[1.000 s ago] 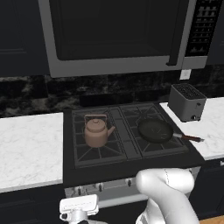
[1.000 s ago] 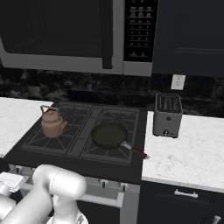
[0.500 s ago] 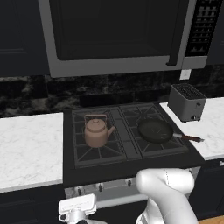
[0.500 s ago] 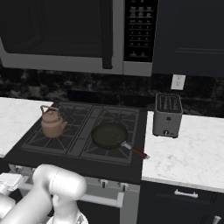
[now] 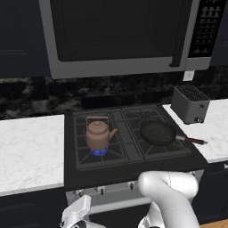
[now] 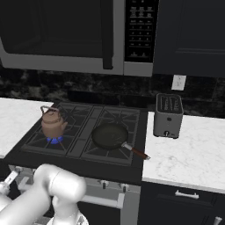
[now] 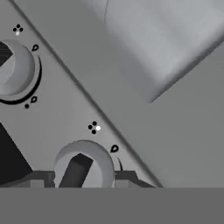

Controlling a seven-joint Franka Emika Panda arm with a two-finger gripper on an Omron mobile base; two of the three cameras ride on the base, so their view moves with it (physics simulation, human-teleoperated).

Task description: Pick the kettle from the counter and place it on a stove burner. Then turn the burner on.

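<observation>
The copper-brown kettle (image 5: 99,135) (image 6: 53,124) stands upright on the front left stove burner (image 5: 84,156) (image 6: 41,143), and a blue flame (image 5: 99,152) (image 6: 54,140) burns under it. My hand hangs low in front of the stove's grey control panel. In the hand view my gripper (image 7: 83,178) is shut on a round grey knob (image 7: 83,168), one dark fingertip (image 7: 43,178) pressed to each side. The knob's ridge stands tilted. The white marble counter (image 5: 26,151) (image 6: 193,149) flanks the cooktop on both sides.
A black frying pan (image 5: 158,132) (image 6: 110,135) sits on the right front burner, its handle pointing right. A grey toaster (image 5: 190,103) (image 6: 168,115) stands on the right counter. A microwave (image 5: 120,35) hangs above. A second knob (image 7: 13,68) lies further along the panel.
A blue flame has appeared under the kettle. My hand at the stove front has shifted only slightly; kettle and pan have not moved.
</observation>
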